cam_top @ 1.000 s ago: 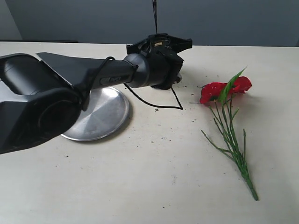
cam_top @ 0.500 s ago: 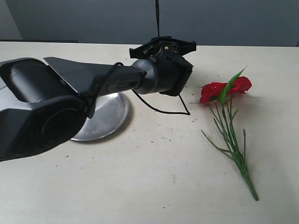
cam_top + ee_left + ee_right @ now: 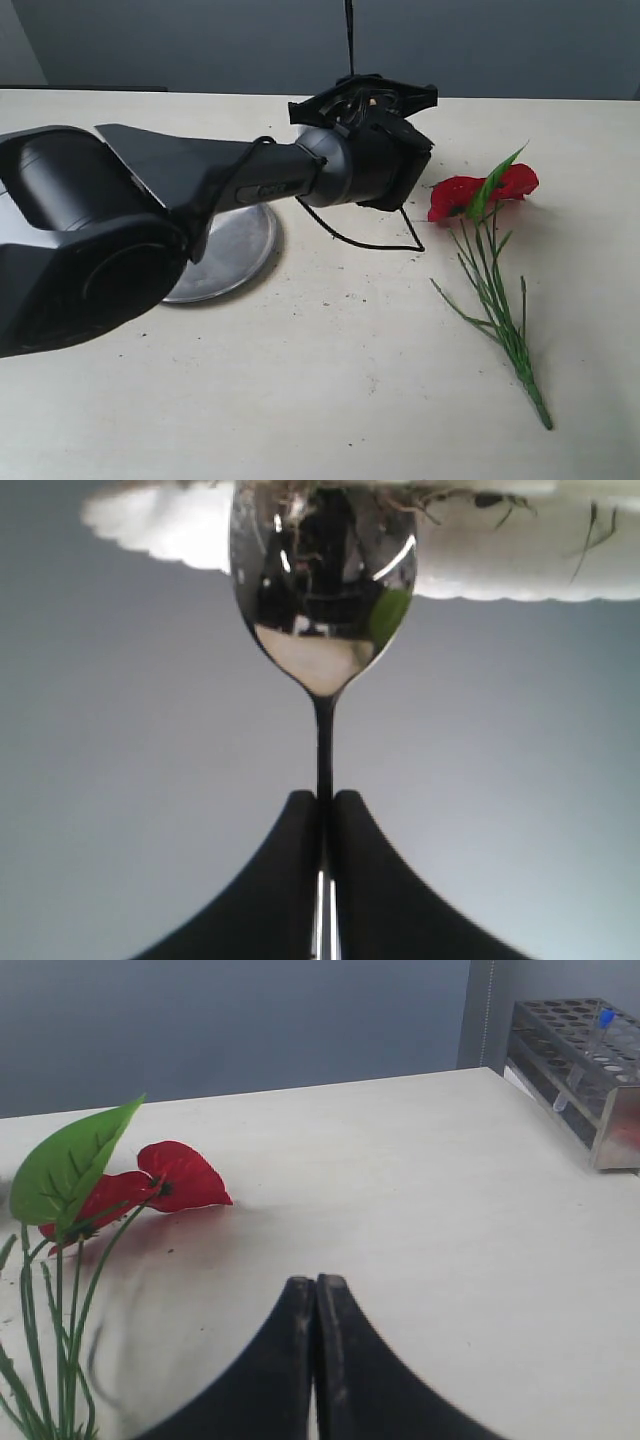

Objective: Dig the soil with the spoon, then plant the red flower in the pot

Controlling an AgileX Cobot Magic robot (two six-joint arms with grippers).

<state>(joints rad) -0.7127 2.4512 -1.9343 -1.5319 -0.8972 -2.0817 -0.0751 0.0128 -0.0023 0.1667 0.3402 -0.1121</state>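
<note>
Beyond the left fingers [image 3: 285, 880] clamping its handle, the spoon [image 3: 322, 590] reaches the pot [image 3: 150, 525]; right fingers [image 3: 285, 1360] closed.

Left arm [image 3: 180, 175] is stretched from near left to far centre; left gripper [image 3: 323, 802] is clamped on spoon [image 3: 322, 590] handle. Right gripper [image 3: 316, 1285] is pressed fully closed, empty.

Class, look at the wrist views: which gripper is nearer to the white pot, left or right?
Left. The left gripper holds the spoon, whose bowl reaches the pot. The right gripper sits shut near the red flower, no pot in its view.
</note>
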